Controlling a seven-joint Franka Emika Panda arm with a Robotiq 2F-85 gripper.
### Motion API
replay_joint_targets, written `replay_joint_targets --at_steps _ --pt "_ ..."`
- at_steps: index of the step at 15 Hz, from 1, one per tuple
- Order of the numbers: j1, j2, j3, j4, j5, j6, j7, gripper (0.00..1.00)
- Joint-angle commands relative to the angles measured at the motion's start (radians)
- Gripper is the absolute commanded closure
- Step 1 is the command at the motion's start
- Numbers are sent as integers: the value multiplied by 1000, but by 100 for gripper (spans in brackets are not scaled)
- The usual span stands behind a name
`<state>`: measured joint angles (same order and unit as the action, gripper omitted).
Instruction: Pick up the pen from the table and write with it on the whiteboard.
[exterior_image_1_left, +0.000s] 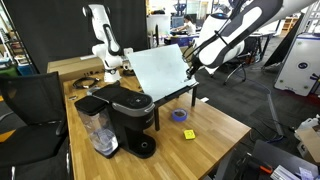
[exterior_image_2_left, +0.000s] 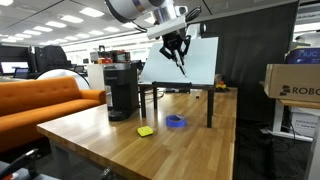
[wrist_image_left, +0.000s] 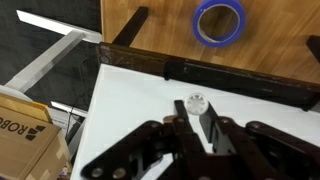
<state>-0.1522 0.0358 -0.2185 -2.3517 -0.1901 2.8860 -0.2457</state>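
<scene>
- The pincer (wrist_image_left: 205, 128) was clenched on the pen (wrist_image_left: 197, 106), which was clear of the worktop (wrist_image_left: 165, 25) and over the whiteboard (wrist_image_left: 130, 110).
- The pen's long axis ran in line with the pincer's fingers, its free end aimed at the board's face; contact could not be told.
- In both exterior views it pointed steeply downward.
- A blue tape roll (wrist_image_left: 220, 20) lay on the worktop beyond the board's edge.
</scene>
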Motion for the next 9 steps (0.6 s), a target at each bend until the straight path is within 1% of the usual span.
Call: replay_joint_targets --at_steps 1,6,9 --pt "-27 20 -4 6 -29 81 18 95" --pt "-28 8 0 -9 -19 159 13 95" --pt "-24 4 7 -24 -11 185 9 95"
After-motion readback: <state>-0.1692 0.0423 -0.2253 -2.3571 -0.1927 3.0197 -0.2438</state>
